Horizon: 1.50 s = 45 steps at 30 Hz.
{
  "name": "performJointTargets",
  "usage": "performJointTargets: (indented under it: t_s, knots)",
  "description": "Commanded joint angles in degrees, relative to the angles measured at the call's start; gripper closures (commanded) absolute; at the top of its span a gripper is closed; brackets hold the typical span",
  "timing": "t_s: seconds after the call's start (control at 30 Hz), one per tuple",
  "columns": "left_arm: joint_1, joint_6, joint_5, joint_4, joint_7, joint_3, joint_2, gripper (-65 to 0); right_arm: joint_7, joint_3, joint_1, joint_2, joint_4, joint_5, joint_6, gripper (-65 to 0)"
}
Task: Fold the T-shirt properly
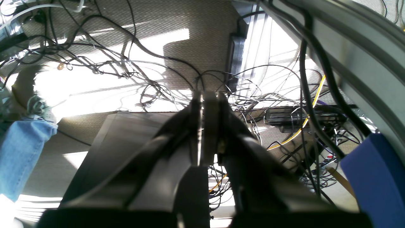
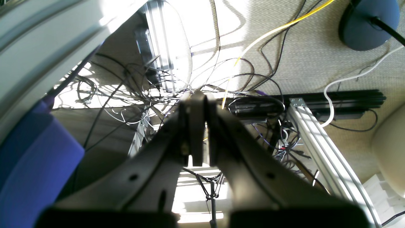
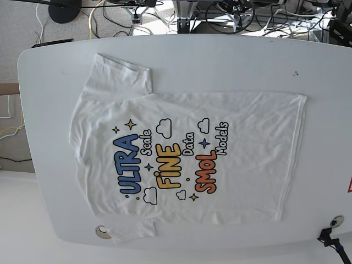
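The white T-shirt [image 3: 187, 154] lies flat and spread out on the white table [image 3: 220, 60] in the base view, print side up, neck toward the left, hem toward the right. Its blue, yellow and orange print [image 3: 165, 165] sits mid-shirt. One sleeve [image 3: 124, 71] points to the far side, the other [image 3: 129, 228] reaches the near edge. Both grippers show at the top edge of the base view. My left gripper [image 1: 208, 98] and right gripper [image 2: 196, 95] are both shut and empty, each hanging over the floor beside the table, away from the shirt.
Tangled cables [image 1: 126, 69] cover the carpet under both wrist cameras. Aluminium frame rails [image 2: 322, 142] and a blue pad [image 1: 376, 177] stand close by. A person's jeans leg [image 1: 22, 152] is at the left. A round hole [image 3: 102, 231] sits in the table's near-left edge.
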Motion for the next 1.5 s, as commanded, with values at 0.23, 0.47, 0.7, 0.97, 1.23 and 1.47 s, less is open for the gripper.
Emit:
performJointTargets:
  t_s: [0.23,0.47,0.7,0.97,1.23,1.47]
  knots:
    - [0.55,-0.26,0.15,-0.19,0.36,0.29,-0.60,0.0,-0.16,-0.11,0.87,0.03,-0.17,-0.22,0.77,-1.2]
    - [0.52,-0.21,0.28,-0.19,0.38,0.20,-0.57,0.0,-0.19,-0.03,0.96,0.02,-0.13,-0.19,1.06,-1.2]
    - [0.48,-0.42,0.07,-0.19,0.15,0.15,-0.61,0.0,-0.22,-0.01,0.97,0.20,-0.05,-0.33,1.47,-1.3]
    - [0.77,-0.39,0.09,-0.19,-0.77,0.32,-1.32,0.0,0.60,-0.08,0.34,1.23,-0.27,-0.36,2.23,-1.1]
    - [0.82,0.05,0.33,0.01,-0.07,0.40,-1.43,-0.5,-0.53,0.01,0.55,1.04,0.18,-0.39,0.64,-0.6]
    - [0.96,0.16,0.39,0.06,-0.02,0.42,-1.94,-1.2,-0.54,-0.03,-0.20,1.09,0.35,-0.84,-2.19,-0.6]
